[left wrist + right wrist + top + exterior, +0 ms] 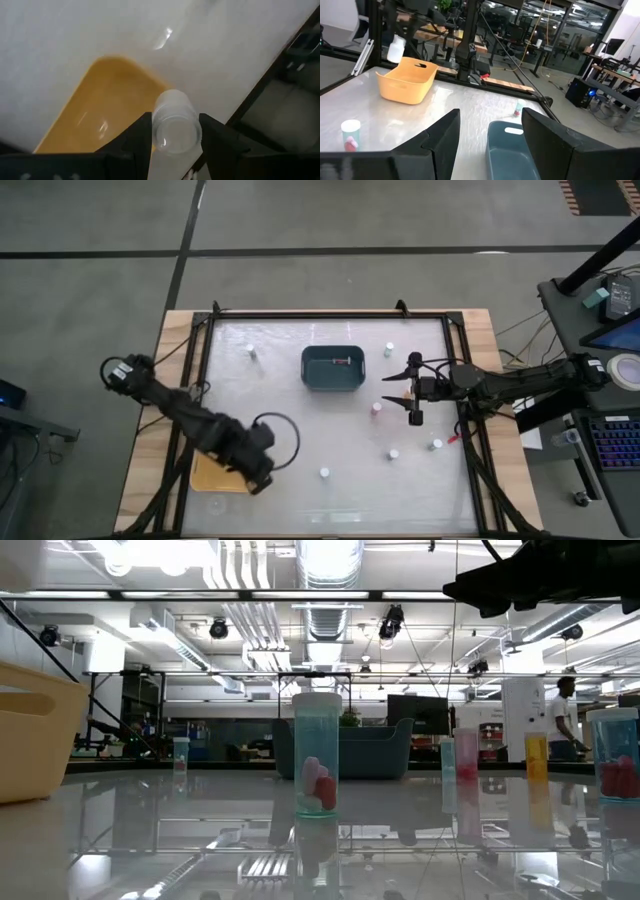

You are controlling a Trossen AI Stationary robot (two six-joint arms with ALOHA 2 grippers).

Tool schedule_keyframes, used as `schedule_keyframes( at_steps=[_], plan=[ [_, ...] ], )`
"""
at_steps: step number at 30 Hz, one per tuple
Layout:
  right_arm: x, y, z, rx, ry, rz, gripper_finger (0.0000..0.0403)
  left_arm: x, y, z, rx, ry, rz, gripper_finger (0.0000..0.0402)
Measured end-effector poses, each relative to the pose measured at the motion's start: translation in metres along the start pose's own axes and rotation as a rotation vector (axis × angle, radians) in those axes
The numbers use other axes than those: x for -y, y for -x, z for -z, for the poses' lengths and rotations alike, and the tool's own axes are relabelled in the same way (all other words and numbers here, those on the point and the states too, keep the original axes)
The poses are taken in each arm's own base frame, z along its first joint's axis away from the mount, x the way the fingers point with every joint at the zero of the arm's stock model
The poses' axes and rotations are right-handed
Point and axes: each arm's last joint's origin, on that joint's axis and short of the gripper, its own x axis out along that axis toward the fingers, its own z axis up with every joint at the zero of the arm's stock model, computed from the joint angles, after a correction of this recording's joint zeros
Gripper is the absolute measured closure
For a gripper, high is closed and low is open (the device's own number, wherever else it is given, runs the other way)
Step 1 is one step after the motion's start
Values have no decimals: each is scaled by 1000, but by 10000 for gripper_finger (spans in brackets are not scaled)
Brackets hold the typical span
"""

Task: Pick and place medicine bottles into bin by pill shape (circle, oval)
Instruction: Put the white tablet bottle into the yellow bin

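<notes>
One small white-capped medicine bottle (174, 121) is clamped in the left gripper (175, 137) above the yellow plastic bin (218, 476); right gripper (414, 388) spread wide beside the dark teal bin (333, 368).

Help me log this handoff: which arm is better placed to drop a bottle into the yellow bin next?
Left. Its hand is already shut on a bottle directly above the yellow bin. The right hand hangs open and empty near the blue bin, far across the table.

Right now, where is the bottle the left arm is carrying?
In the left wrist view the bottle sits clamped between the left gripper jaws, held above the yellow bin at the table's front-left corner in the high view.
</notes>
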Motion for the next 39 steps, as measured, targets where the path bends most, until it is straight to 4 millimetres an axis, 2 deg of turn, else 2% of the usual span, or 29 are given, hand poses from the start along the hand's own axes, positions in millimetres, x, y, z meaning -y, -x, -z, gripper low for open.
schedule_keyframes(
  at_steps=[7,14,25,30,39],
  plan=[
    [0,0,0,0,-7,0,197,-5,-2,40,-58,38,-145,277],
    [0,0,0,0,-7,0,197,-10,-7,61,-41,139,-230,277],
    [0,0,0,0,-2,0,197,-27,-34,69,-17,205,-324,277],
    [0,0,0,0,-1,0,197,-39,-43,71,-5,274,-289,277],
    [0,0,0,0,0,0,197,-70,-71,77,10,425,-212,277]
  ],
)
